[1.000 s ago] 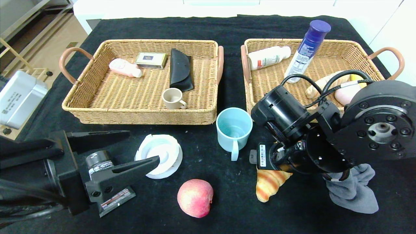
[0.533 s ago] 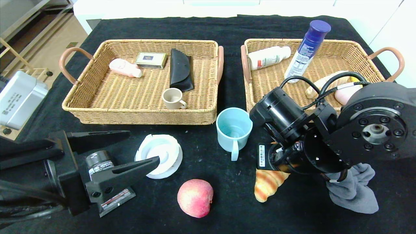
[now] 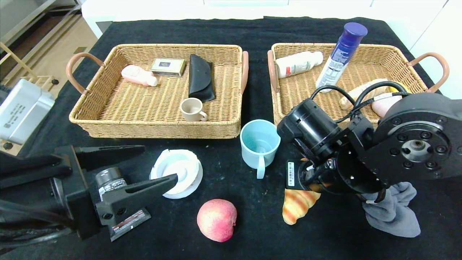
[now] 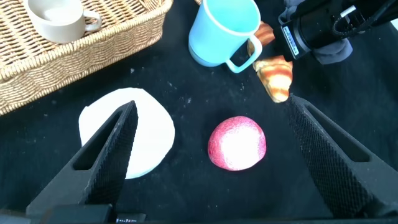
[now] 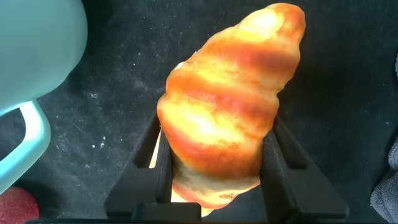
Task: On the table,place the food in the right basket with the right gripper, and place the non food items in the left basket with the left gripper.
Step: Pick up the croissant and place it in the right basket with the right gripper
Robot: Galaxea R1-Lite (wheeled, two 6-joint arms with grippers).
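The right pincer (image 5: 214,162) pinches the croissant (image 5: 227,106) low on the black surface (image 3: 252,224); lift it straight up, clearing the blue mug (image 3: 260,144), while the left pincer (image 4: 211,155) waits spread.

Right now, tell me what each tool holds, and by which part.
Right tool grips the croissant across its middle, fingers on both sides. Left tool is open, holding nothing.

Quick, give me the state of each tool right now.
Left tool: open, holding nothing, above the table near the peach.
Right tool: closed on the croissant, fingers against both its sides.
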